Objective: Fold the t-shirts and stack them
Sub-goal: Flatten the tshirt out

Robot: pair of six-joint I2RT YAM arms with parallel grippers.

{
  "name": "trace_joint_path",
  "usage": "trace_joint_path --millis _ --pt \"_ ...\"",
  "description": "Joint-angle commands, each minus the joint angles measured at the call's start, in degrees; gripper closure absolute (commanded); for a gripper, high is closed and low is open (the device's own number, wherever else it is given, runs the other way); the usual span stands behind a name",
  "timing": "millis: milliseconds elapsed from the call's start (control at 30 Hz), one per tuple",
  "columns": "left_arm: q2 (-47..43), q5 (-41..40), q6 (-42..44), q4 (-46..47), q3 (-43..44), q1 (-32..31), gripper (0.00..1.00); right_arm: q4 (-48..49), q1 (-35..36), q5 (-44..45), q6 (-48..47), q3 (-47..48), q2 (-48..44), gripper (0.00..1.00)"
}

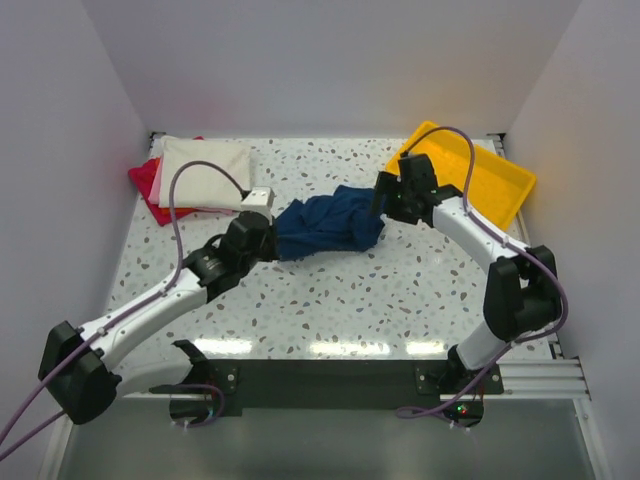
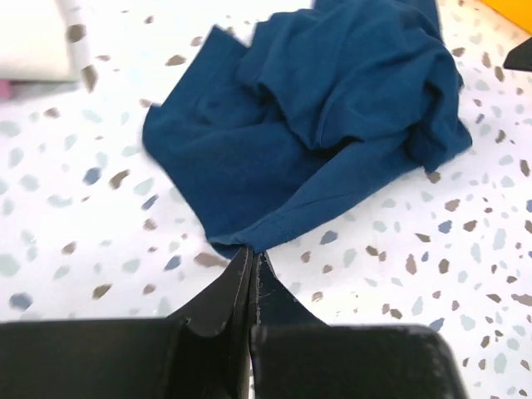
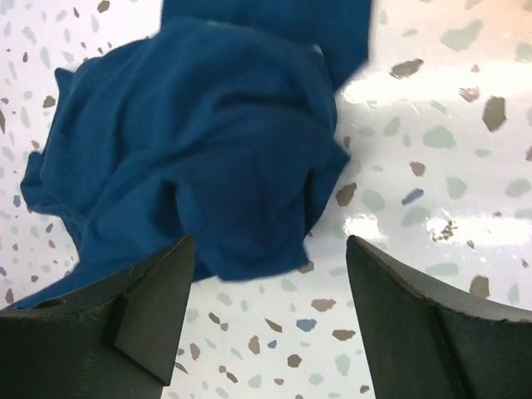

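A crumpled navy blue t-shirt (image 1: 328, 226) lies in a heap at the middle of the table. My left gripper (image 2: 250, 249) is shut on its near-left hem, the cloth (image 2: 316, 125) bunching away from the tips. My right gripper (image 3: 270, 249) hovers open at the heap's right end, its jaws wide on either side of a fold of the navy shirt (image 3: 199, 141). The print does not show. At the back left lie folded t-shirts: a cream one (image 1: 205, 160) on top of pink (image 1: 152, 178) and red (image 1: 172, 212) ones.
A yellow plastic tray (image 1: 490, 180) sits tilted at the back right, just behind my right arm. White walls close in the table on the left, back and right. A small white block (image 1: 258, 197) sits on my left wrist.
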Motion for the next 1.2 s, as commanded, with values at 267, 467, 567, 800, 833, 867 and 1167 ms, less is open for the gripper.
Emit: trace_joint_path --millis 267,467,567,800,833,867,1167 --pt "-7.9 -9.0 -7.9 -13.1 -6.9 -0.1 1.00 7.2 1.7 -13.7 1.3 4.6 10.3 0.29" --pt "-7.6 -8.5 -9.4 -13.1 -8.0 -0.1 1.00 8.2 4.1 -17.3 -0.2 4.9 11.3 0.28" --pt "-7.5 -8.5 -9.6 -12.9 -8.2 -0.1 1.00 8.5 4.8 -18.6 -0.1 4.7 12.3 0.29" --pt "-6.4 -9.7 -9.2 -11.5 -8.8 0.0 1.00 6.8 5.7 -21.7 0.1 6.2 17.2 0.66" --pt "-6.1 -10.2 -9.4 -11.4 -8.9 0.0 1.00 6.2 5.7 -21.8 0.2 6.2 17.0 0.79" --pt "-5.5 -11.6 -9.3 -11.1 -8.5 0.4 1.00 5.6 5.7 -21.8 0.2 6.6 16.5 0.86" --pt "2.3 -8.4 3.6 -3.0 10.5 22.8 1.00 -7.7 1.5 -19.1 -0.4 28.1 11.3 1.00"
